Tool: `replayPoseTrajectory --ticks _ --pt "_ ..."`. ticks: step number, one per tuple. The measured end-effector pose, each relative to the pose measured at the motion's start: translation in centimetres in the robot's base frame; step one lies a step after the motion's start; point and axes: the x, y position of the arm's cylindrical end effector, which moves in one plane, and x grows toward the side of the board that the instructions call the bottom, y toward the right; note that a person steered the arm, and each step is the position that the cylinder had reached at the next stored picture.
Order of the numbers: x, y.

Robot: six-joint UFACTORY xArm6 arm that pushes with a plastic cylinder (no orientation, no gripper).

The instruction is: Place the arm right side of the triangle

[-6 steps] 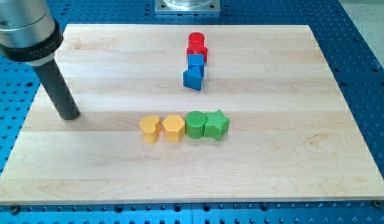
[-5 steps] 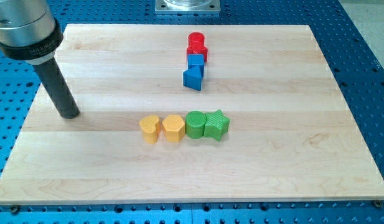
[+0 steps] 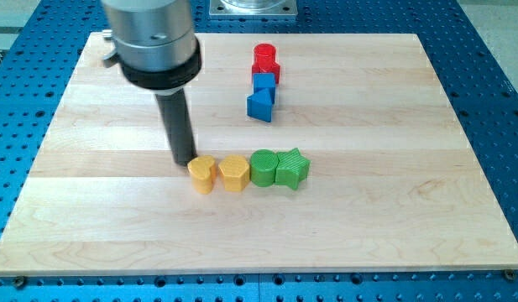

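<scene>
one blue triangle (image 3: 259,106) sat far to the right of my tip (image 3: 185,159), which touched the yellow heart block (image 3: 202,174). i had no claw, only a rod.

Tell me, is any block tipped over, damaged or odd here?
Nothing stands out. All blocks sit flat and whole on the wooden board. My tip stands just at the view's left of the yellow heart-shaped block, far from the blue triangle.

My tip (image 3: 185,160) has swept in from the view's left, now just beside the yellow heart-shaped block (image 3: 202,174).
</scene>
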Motion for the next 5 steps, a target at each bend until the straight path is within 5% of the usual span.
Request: replayPoseTrajectory --ticks 5 --pt "-3.5 15.3"
